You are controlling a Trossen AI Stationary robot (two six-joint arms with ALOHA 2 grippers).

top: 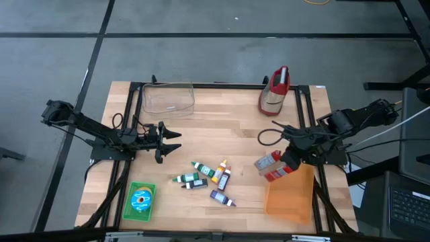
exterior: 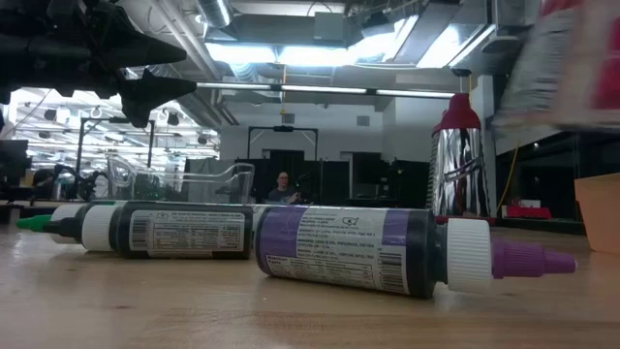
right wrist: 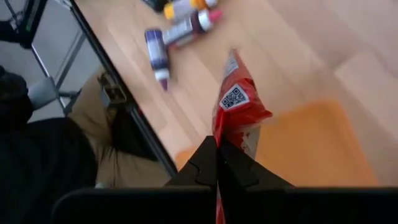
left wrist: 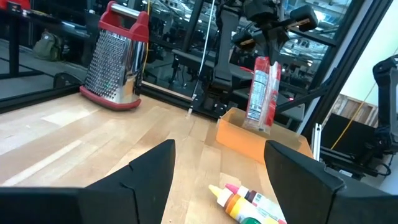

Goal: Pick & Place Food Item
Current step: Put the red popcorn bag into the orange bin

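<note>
I carry the red snack packet [top: 271, 165], pinched flat in my right tool [top: 289, 161], hanging over the left rim of the orange bin [top: 293, 196] at the bench's near right. To do it well: centre over the bin, lower, then let go. My left tool [top: 163, 140] waits part open, far left. Hard to tell: packet's label, blurred; whether its bottom clears the rim; the bin's inside.

Your red packet [exterior: 567, 63] is blurred and cropped in the low view. Bin [exterior: 599, 211] cut off too. Bottle labels [top: 208, 176] too small to read.
</note>
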